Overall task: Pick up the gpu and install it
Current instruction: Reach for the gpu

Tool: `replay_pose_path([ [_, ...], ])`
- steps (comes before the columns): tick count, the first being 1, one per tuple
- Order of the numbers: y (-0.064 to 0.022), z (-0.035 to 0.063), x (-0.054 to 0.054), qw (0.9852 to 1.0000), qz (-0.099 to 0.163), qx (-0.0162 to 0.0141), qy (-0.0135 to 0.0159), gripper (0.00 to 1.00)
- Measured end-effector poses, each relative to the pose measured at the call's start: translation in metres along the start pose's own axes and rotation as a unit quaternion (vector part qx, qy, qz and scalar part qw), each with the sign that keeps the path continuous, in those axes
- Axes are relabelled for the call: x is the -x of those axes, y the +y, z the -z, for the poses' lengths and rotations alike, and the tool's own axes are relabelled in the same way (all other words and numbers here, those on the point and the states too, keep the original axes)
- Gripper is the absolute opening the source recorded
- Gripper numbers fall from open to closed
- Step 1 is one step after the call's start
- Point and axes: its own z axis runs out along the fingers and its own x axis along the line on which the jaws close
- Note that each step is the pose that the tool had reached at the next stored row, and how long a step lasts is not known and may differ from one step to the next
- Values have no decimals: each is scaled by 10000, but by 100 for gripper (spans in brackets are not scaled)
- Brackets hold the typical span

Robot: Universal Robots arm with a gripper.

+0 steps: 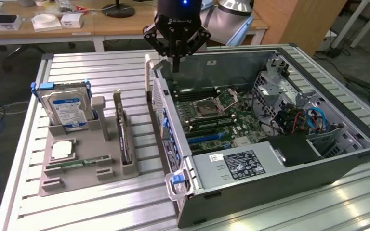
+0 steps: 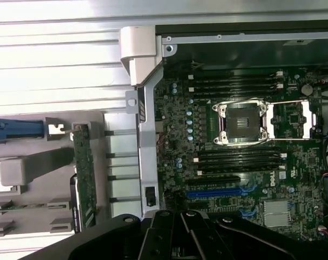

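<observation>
**Hand above the case corner, gpu standing in its holder**

Exterior view: one hand [image 1: 175, 66] hangs over the far corner of one open computer case [image 1: 339, 159], at the case wall on the exterior view's left. Its fingers are drawn together with nothing between them. The one gpu [image 1: 125, 139] stands on its long edge in a slot of one grey holder [image 1: 88, 180], well apart from the hand. The holder sits on the slatted counter [image 1: 95, 72], just beside the case on the exterior view's left. The holder also carries three other parts: one blue-labelled hard drive [image 1: 69, 109] standing upright, one processor chip [image 1: 63, 150] lying flat, and one green RAM stick [image 1: 75, 164] standing on its long edge. Inside the case lies one motherboard [image 1: 223, 120].

Wrist view: the gpu [image 2: 84, 173] appears as a narrow green strip, upright in the holder [image 2: 120, 173] and near the case wall. The motherboard [image 2: 175, 135] shows one processor socket [image 2: 244, 123] and one blue slot [image 2: 215, 192]. The hand's dark linkage crosses the edge of the board.
</observation>
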Motion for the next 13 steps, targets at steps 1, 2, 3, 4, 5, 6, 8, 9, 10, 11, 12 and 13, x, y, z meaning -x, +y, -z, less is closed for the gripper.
replay_pose_path([
  [1, -1, 0, -14, 10000, 0, 0, 0, 10],
  [2, -2, 1, -28, 10000, 0, 0, 0, 10],
  [3, -3, 1, -41, 10000, -1, 0, 0, 10],
  [4, -4, 1, -55, 10000, 0, 0, 0, 10],
  [5, -5, 1, -68, 10000, -1, 0, 0, 10],
  [6, -6, 2, -83, 10000, -1, 0, 0, 10],
  [8, -8, 2, -110, 10000, -1, 0, 0, 10],
  [9, -9, 3, -123, 10000, 0, 0, 0, 10],
  [10, -10, 3, -136, 10000, 0, 0, 0, 10],
  [11, -11, 4, -150, 10000, 0, 0, 0, 10],
  [12, -12, 4, -163, 10000, 0, 0, 0, 10],
  [13, -13, 4, -177, 10000, 0, 0, 0, 10],
])
